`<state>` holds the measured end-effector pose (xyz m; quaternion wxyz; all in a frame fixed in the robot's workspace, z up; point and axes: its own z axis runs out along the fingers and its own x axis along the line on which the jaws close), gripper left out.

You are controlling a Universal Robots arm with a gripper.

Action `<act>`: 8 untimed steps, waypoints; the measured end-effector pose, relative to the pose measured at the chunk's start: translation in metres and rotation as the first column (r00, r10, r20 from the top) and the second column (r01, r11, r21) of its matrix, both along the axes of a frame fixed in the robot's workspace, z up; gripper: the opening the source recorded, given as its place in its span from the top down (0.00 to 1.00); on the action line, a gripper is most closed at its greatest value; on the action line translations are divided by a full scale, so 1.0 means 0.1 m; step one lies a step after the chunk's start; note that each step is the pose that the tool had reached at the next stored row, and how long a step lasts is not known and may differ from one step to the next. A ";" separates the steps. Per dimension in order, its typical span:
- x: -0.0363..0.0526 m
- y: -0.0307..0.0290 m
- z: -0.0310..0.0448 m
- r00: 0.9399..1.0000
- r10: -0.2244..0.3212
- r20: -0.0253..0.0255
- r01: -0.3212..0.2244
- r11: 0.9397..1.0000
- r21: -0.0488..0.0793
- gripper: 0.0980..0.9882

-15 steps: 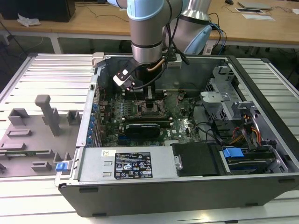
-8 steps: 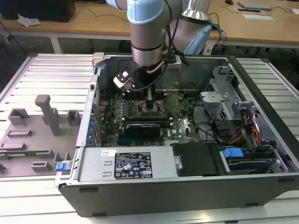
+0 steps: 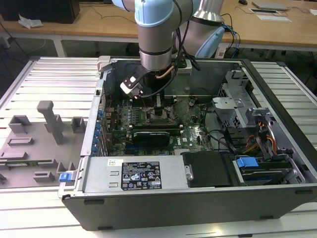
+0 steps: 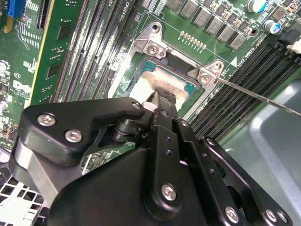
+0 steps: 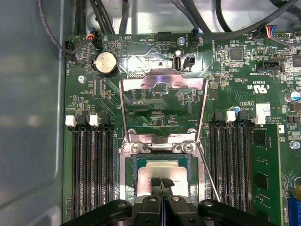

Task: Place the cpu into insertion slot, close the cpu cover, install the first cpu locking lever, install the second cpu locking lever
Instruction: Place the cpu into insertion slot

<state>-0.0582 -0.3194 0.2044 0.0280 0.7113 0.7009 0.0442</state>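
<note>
The tool (image 5: 162, 182) is reaching down into the open computer case (image 3: 198, 208), which is sitting on the slatted worktop (image 3: 44, 69), with the arm (image 3: 156, 44) standing over the board. In both wrist views its two fingers are pressed together with no gap between them and are gripping nothing. Their tips are sitting over the top of the cpu (image 5: 162, 168); whether they are touching it, I cannot tell. The cpu is lying flat directly under the tool, inside the insertion slot (image 5: 126, 174). Beyond the tool, the cpu cover (image 5: 188, 84) is standing open, swung back from the slot over the green board. Just beside the tool, a thin locking lever (image 5: 209, 174) is slanting free alongside the slot. Long black memory slots (image 5: 91, 174) are flanking the tool on both sides.
</note>
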 end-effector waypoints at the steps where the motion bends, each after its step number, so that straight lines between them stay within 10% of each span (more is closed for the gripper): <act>1: 0.000 0.000 0.000 1.000 0.000 0.000 0.000 1.000 0.000 0.99; 8: 0.000 0.000 0.175 1.000 0.000 0.000 0.000 1.000 -0.001 0.99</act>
